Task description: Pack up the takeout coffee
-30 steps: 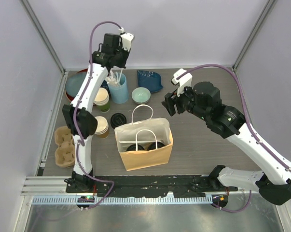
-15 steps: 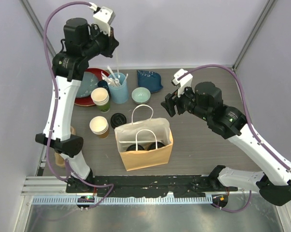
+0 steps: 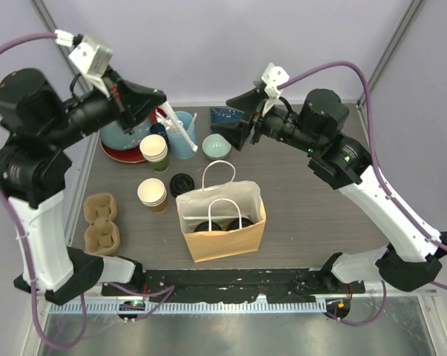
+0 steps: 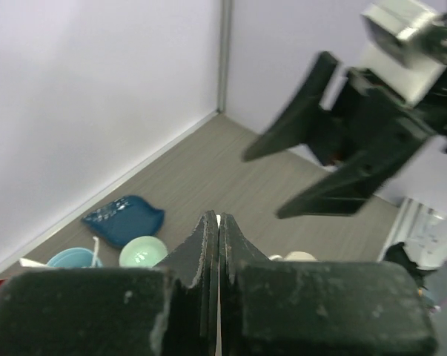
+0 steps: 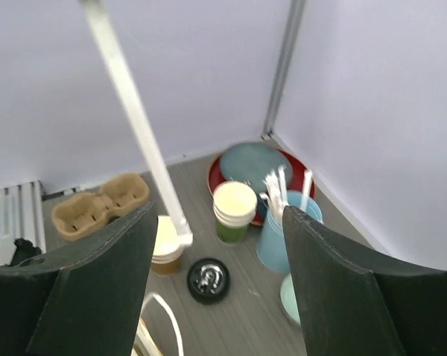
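Swinging up and away to 10 o'clock, the left gripper (image 3: 150,104) has left the blue tumbler (image 3: 183,142) where it hung a second ago. Its jaws are now pressed together on one white straw (image 3: 180,133). The right gripper (image 3: 236,127) has risen to 1 o'clock and turned to face it, fingers wide apart and empty. The two black-lidded cups (image 3: 207,226) already sit inside the paper bag (image 3: 223,243) at 6 o'clock, so I judge the coffee itself packed (the straw seems an extra, perhaps for a hand-over). Only the top view shows the cups. The right wrist view shows the straw's length above the cardboard cup carrier (image 5: 97,208), and the left wrist view shows the opposite fingers spread.
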`<state>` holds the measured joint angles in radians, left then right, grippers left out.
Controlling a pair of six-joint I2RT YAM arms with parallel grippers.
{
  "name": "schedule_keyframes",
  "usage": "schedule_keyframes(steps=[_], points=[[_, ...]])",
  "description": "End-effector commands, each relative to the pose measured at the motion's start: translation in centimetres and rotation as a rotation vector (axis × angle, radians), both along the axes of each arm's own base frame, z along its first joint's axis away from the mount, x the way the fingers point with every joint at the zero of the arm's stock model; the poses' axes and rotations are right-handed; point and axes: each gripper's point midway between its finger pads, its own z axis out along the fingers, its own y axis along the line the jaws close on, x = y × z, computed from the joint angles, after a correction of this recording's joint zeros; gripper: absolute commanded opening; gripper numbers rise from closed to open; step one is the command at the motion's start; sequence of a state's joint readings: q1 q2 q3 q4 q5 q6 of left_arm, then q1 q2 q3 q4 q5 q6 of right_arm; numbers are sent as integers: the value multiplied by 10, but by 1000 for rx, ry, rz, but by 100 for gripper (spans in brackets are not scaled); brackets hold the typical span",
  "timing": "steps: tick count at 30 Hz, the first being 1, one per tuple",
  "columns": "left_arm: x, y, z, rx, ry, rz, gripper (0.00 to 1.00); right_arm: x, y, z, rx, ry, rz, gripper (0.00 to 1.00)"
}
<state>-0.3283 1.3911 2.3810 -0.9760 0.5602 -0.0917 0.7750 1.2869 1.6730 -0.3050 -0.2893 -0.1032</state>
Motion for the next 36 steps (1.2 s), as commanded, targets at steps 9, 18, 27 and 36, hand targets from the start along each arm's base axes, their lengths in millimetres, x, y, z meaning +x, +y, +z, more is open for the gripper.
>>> schedule_keyframes(steps=[9,18,27,36], points=[[-46,-14,-16,-60,149,-170,0,-56,96,51,91,-126,360,72],[-45,-16,-19,-51,148,-182,0,-53,111,41,67,-98,369,65],[-38,-11,-16,-37,106,-137,0,-57,114,38,82,-71,393,55],[-32,-15,-17,-57,131,-148,0,-56,134,43,180,48,445,39]])
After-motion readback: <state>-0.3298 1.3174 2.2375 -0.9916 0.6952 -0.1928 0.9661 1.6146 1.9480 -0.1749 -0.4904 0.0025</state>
